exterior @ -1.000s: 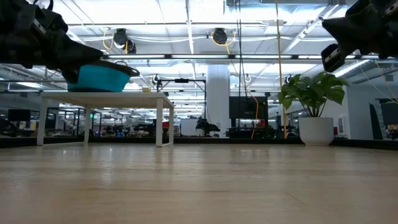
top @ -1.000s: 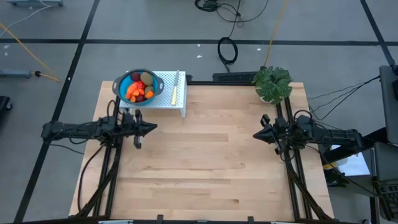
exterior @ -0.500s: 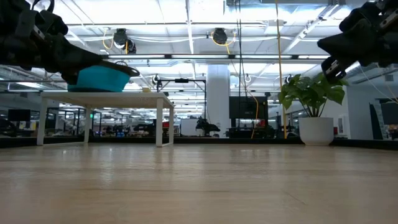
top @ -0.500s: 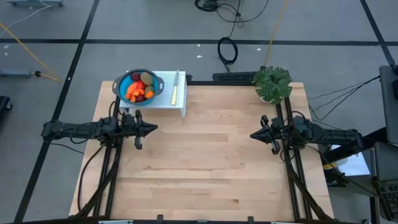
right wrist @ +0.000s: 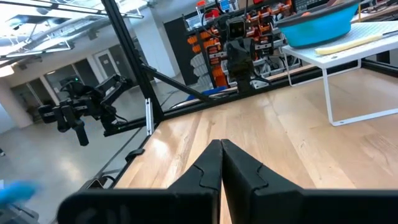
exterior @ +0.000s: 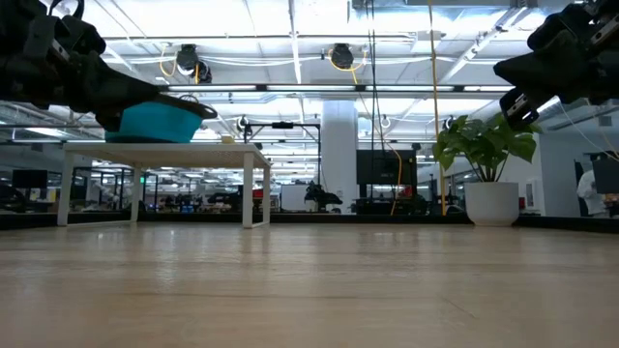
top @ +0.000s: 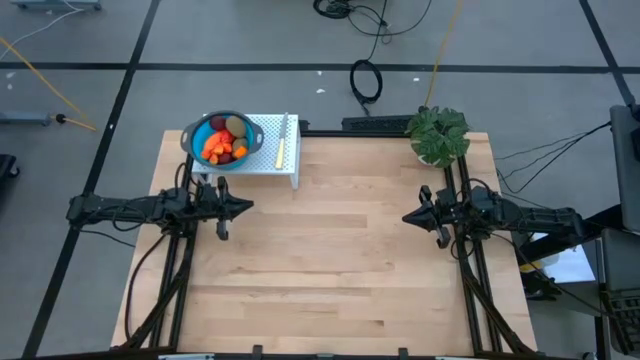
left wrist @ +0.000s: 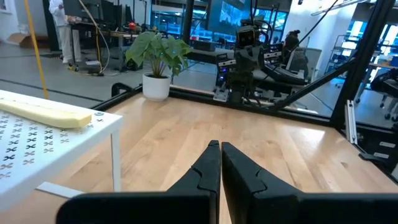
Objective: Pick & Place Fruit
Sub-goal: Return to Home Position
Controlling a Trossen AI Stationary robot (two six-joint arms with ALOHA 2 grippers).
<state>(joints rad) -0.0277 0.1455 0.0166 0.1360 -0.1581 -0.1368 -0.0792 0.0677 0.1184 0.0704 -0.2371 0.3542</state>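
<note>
Your fruit (top: 224, 142) lies piled in the blue strainer bowl (top: 195, 135) on the white shelf (top: 268, 155). The pieces look light, hard and smooth, so grip each across its middle. The left gripper (left wrist: 220, 146) and right gripper (right wrist: 220, 144) hover pinched together, holding nothing, over opposite sides of the table (top: 330, 260)
</note>
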